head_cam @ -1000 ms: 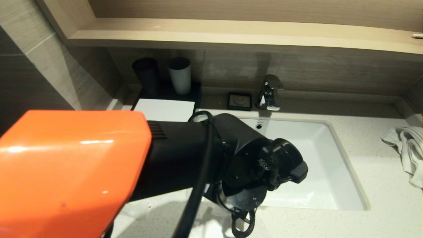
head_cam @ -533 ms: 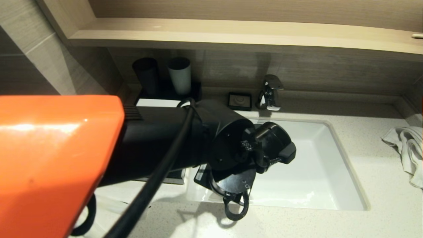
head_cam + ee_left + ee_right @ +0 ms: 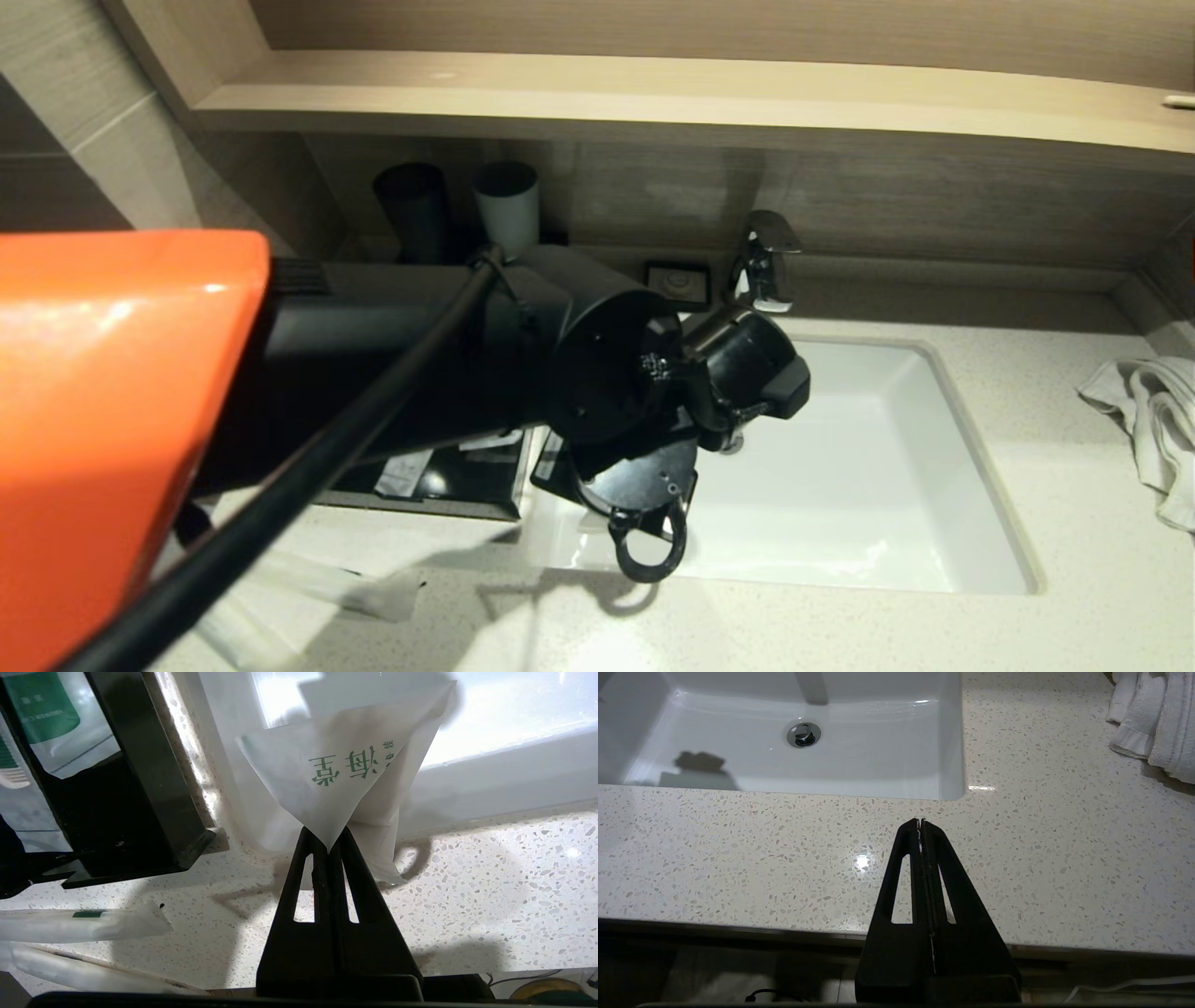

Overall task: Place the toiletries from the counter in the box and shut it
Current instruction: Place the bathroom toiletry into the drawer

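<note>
Since the earlier head frames, the left arm has swung up and back toward the wall, uncovering the open black rectangular box (image 3: 439, 481) beneath it, with sachets lying inside. Left gripper (image 3: 328, 847) has its jaws pressed together on the bottom corner of a white paper sachet with green printed characters (image 3: 345, 774), which fans out just beyond the fingertips and hangs free above the speckled stone counter (image 3: 467, 891) at the near edge of the white sink basin (image 3: 868, 485). Pinching only a corner probably keeps the flat packet clear of the counter while it travels, and lets it drop cleanly once the jaws part. The box sits off to one side of the jaws, well apart from the fingertips, so the carry looks unfinished. Two long white wrapped toiletries (image 3: 79, 919) lie on the counter beside the box, not yet collected.

Right gripper (image 3: 920, 823) hangs idle above bare counter in front of the basin, jaws closed on nothing, with a crumpled white towel (image 3: 1153, 718) far off to its side.
</note>
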{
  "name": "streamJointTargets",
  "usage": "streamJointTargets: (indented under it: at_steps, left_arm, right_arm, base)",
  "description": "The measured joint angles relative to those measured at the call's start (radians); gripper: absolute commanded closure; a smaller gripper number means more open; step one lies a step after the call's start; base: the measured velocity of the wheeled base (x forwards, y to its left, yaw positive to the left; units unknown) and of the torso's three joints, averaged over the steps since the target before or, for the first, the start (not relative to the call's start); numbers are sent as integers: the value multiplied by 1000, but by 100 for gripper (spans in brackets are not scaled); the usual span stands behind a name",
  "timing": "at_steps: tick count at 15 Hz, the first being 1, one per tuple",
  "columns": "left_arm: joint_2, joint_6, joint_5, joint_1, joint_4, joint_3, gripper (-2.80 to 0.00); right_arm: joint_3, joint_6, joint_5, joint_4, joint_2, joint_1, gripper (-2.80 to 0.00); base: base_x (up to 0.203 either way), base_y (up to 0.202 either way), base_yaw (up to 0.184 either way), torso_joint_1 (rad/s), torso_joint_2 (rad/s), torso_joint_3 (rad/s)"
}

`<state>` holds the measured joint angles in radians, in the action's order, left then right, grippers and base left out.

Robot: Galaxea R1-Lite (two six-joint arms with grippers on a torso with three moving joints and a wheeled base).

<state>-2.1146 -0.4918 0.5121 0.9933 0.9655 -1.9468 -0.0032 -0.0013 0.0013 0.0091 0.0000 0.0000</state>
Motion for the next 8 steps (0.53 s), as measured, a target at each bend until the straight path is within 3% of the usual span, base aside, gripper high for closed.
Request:
streamJointTargets:
  at_steps: [8]
  left_arm:
    - [50,2,59,-47,-1,0,0]
  right_arm:
    - [0,0,0,0,0,0,0]
  base:
    - [0,0,0,0,0,0]
